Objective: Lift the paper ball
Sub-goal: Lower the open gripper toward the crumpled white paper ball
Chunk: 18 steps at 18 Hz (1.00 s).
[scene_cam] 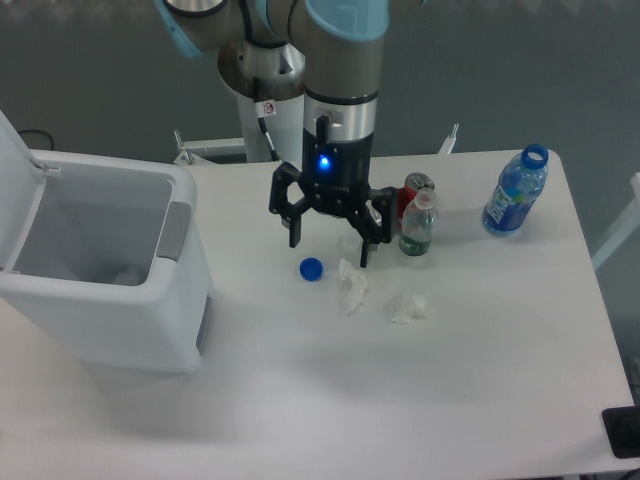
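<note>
The paper ball (pixel 350 288) is a narrow, elongated white wrinkly wad lying on the white table (pixel 300 400), just right of a blue bottle cap (pixel 311 269). My gripper (pixel 330 245) hangs open just behind and above the wad, pointing down. Its left finger (pixel 293 233) is behind the cap. Its right finger (pixel 366 252) is just behind the wad's right side. Nothing is held between the fingers.
A squatter, rounder white wad (pixel 407 307) lies right of the paper ball. A small clear bottle (pixel 417 226) and a red can (pixel 414 192) stand close to the right finger. A blue bottle (pixel 516 192) stands far right. An open white bin (pixel 100 262) sits at the left.
</note>
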Available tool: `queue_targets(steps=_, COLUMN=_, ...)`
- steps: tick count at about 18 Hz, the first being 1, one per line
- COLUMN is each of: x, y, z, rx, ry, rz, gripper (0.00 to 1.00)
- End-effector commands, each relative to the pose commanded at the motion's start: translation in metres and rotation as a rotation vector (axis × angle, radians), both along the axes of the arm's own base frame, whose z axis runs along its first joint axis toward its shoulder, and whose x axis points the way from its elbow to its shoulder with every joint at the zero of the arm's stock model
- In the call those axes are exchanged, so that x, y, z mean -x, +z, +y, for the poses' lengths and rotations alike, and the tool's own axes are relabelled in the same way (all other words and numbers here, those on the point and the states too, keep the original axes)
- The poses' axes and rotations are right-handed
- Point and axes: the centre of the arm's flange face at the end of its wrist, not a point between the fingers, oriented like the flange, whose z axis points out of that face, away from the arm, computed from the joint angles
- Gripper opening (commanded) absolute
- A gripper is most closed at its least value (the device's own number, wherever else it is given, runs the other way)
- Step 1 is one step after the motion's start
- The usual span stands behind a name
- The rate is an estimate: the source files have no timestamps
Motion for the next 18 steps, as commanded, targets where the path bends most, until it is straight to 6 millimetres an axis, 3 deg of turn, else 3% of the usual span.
queue_targets(steps=4, x=0.009, y=-0.014, z=-0.001, rx=0.044, ry=-0.003, rz=0.009, gripper=1.00)
queue_targets(steps=8, x=0.018, y=-0.039, z=0.001, rx=0.105, ry=0.012, rz=-0.002, gripper=1.00)
queue_targets(steps=12, x=0.022, y=-0.078, z=-0.004, rx=0.197, ry=0.029, rz=-0.023, gripper=1.00)
queue_targets(steps=18, x=0.029, y=-0.113, z=-0.013, rx=0.243, ry=0.048, rz=-0.073, gripper=1.00)
